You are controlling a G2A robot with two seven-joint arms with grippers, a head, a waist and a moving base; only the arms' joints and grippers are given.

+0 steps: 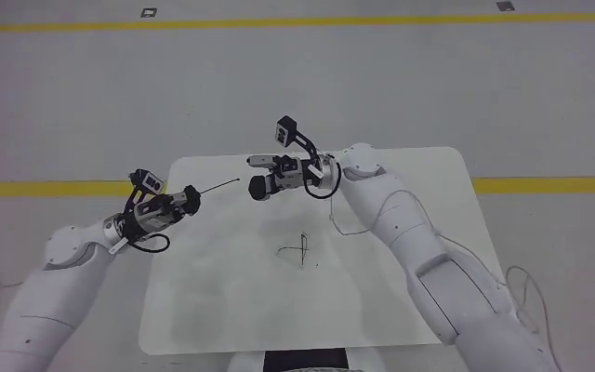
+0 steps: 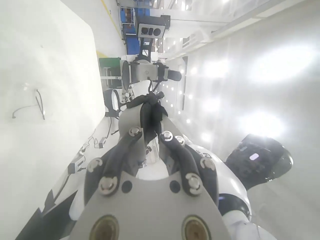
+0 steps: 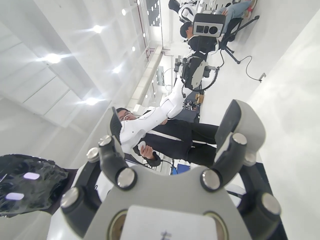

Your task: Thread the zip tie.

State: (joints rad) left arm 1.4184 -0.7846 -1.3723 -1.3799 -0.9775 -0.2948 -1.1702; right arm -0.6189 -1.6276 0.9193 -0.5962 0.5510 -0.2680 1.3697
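So, left to right. My left fingers (image 1: 191,198) sit off to the left of the crossed thin black strips (image 1: 299,249) that lie on the white rounded counter (image 1: 400,279). They're pinched together on one end of a thin black plastic zip tie (image 1: 220,186). The tie sticks out straight in the air, beyond and left of those strips, with its free tip aimed at my right fingers (image 1: 255,189). Those hang just beyond the strips, spread wide with nothing in them, near the tip but not touching it. Progress-wise I'd call it early. The tie is lifted and offered across, but there's no loop yet and nothing is fed through. Taking the free end, bending it round and threading are all left.
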